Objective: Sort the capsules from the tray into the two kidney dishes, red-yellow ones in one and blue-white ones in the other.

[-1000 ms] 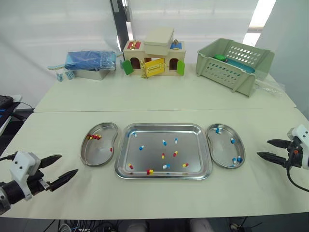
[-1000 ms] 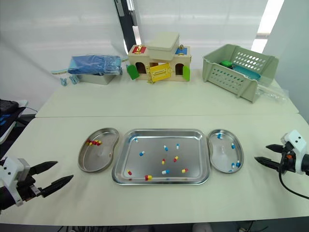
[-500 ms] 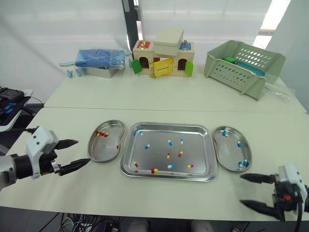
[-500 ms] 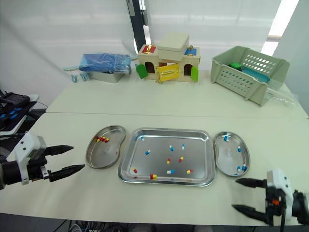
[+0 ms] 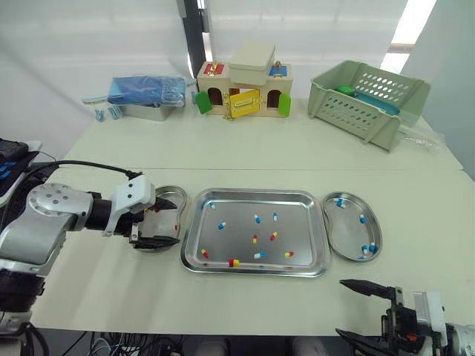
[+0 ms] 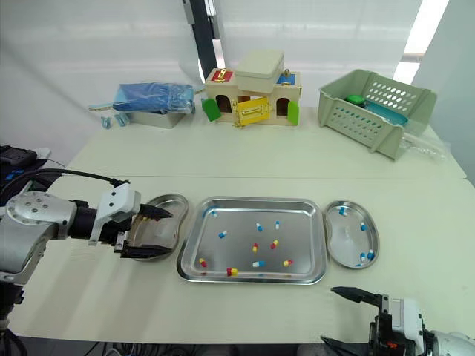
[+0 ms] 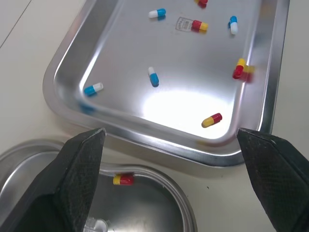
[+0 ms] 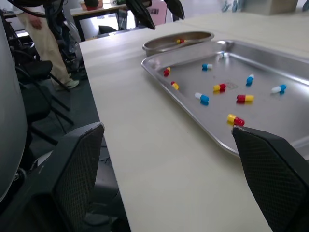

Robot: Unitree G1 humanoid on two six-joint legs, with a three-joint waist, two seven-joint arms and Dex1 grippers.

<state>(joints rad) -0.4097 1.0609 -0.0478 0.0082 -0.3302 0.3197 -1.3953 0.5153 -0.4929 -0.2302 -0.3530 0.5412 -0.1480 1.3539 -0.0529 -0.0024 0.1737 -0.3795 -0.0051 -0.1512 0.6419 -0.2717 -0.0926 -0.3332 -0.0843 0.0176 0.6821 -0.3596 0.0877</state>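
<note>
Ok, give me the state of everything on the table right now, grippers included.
left gripper: open, at the left kidney dish, holding nothing.
right gripper: open, at the table's near edge, holding nothing.
tray: loose capsules of both colours lie in it.
left kidney dish: holds red-yellow capsules.
right kidney dish: holds blue-white capsules.
basket: upright, things inside.
</note>
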